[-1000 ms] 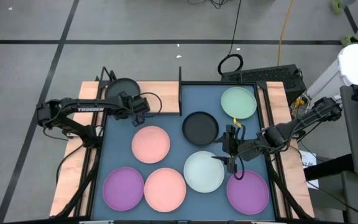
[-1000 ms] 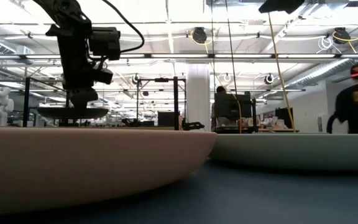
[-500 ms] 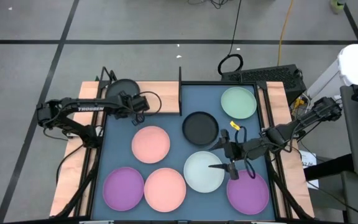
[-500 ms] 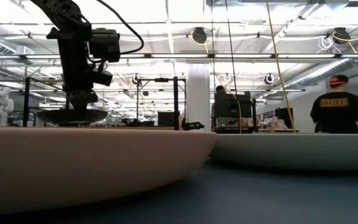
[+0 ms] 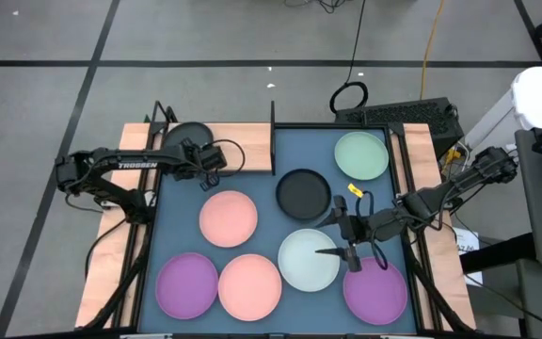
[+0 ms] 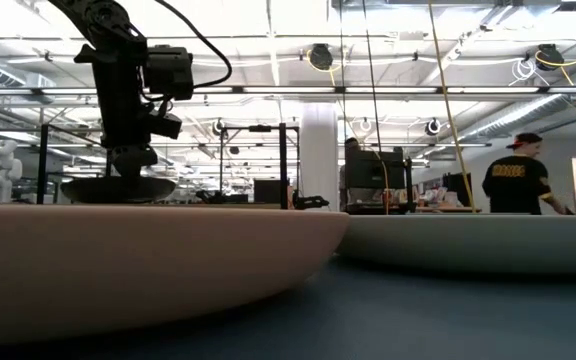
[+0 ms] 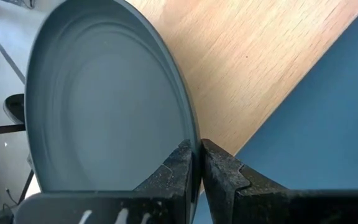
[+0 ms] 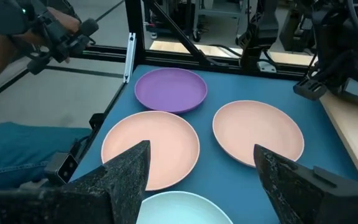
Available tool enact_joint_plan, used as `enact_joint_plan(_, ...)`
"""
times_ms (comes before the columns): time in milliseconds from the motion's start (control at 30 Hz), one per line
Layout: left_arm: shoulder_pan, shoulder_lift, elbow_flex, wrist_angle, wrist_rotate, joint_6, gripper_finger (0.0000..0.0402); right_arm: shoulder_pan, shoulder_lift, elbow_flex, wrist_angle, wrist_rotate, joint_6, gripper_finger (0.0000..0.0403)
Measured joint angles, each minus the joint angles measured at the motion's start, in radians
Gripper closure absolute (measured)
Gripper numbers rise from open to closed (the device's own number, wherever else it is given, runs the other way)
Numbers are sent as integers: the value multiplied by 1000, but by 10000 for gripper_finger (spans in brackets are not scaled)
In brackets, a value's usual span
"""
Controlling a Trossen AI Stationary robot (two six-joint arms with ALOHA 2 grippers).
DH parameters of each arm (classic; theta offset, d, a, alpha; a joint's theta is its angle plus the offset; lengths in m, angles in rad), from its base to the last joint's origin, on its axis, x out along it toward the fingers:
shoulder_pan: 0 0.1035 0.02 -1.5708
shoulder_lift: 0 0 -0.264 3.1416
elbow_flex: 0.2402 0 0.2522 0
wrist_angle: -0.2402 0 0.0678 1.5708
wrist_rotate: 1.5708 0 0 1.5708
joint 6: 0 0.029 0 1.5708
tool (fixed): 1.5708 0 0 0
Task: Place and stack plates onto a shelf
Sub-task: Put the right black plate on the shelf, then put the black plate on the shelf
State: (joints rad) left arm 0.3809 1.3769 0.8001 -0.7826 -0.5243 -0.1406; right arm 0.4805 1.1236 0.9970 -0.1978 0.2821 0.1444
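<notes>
My left gripper point(image 5: 201, 155) is shut on a black plate point(image 5: 183, 137) over the far-left light wooden shelf point(image 5: 243, 141). In the low view, that plate point(image 6: 118, 188) hangs level under the gripper point(image 6: 130, 158). My right gripper point(image 5: 339, 256) hovers open above the right edge of the pale blue-white plate point(image 5: 307, 262). Flat on the blue-grey mat lie a second black plate point(image 5: 304, 193), a pale green plate point(image 5: 360, 155), two pink plates point(image 5: 229, 217) point(image 5: 249, 285) and two purple plates point(image 5: 186, 285) point(image 5: 376, 292). My left gripper pinches the black plate's rim point(image 7: 191, 134) between its two fingers, one on the inner face and one on the underside. It comes from above on the plate's near-right side. The plate sits about level just over the shelf; whether it touches the board, I cannot tell.
Thin black frame posts point(image 5: 273, 132) stand at the shelf's right end and at its far-left corner point(image 5: 158, 115). The mat point(image 5: 252, 174) has bare room between the shelf and the pink plate. A person point(image 6: 516, 185) walks in the room behind, and another's leg point(image 8: 17, 155) shows beside the table.
My right gripper has turned a little, still pointing toward the table's left, above the pale blue-white plate. My left gripper has lowered the black plate a little toward the shelf.
</notes>
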Motion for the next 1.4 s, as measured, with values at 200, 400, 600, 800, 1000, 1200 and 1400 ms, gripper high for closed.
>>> enact_joint_plan(200,1,31,0,-1,0,-2,366,0,0,0,0,0,0,138)
enact_joint_plan(400,3,92,1,0,-6,-1,365,0,0,0,0,0,2,138)
enact_joint_plan(600,3,91,1,-3,-25,-13,310,0,0,0,0,1,1,138)
enact_joint_plan(800,0,88,6,-23,-105,-45,219,0,0,0,0,2,-31,138)
enact_joint_plan(1000,-62,57,41,-32,-89,-92,174,0,0,0,0,23,-52,138)
enact_joint_plan(1200,-124,-37,44,-34,-90,-139,169,-3,28,-1,-7,137,-36,138)
enact_joint_plan(1400,-198,-188,44,-31,-103,-243,169,-36,70,-1,-14,146,-37,138)
